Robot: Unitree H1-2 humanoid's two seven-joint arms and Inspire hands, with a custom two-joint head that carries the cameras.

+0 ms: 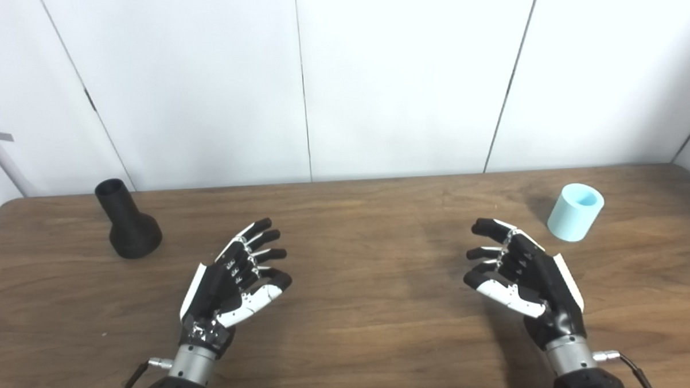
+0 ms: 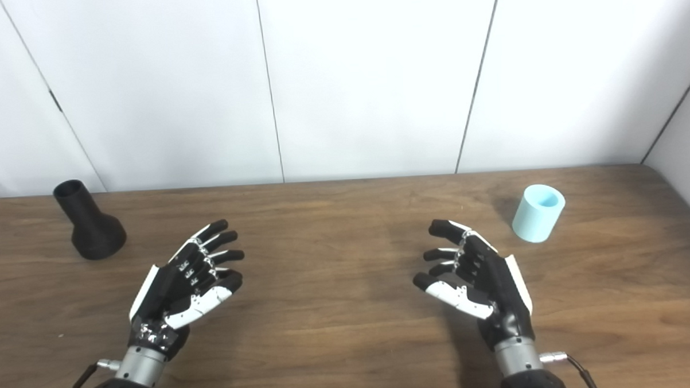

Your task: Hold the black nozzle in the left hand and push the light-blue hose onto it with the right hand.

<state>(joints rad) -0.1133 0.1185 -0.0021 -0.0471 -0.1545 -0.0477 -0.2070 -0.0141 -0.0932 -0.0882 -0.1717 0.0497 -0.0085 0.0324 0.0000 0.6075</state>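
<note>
Seeing left hand [image 1: 233,281] and right hand [image 1: 523,277] hovering over table [image 1: 372,308], fingers spread, gripping nothing. Black nozzle [image 1: 126,220] standing well beyond left fingertips, outboard. Light-blue hose [image 1: 575,212] sitting near right fingertips, outboard.

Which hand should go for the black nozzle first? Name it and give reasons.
Left. The left hand is open and nearer the black nozzle at far left; the right hand sits beside the light-blue hose.

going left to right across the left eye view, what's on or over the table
black nozzle → left robot hand → right robot hand → light-blue hose
</note>
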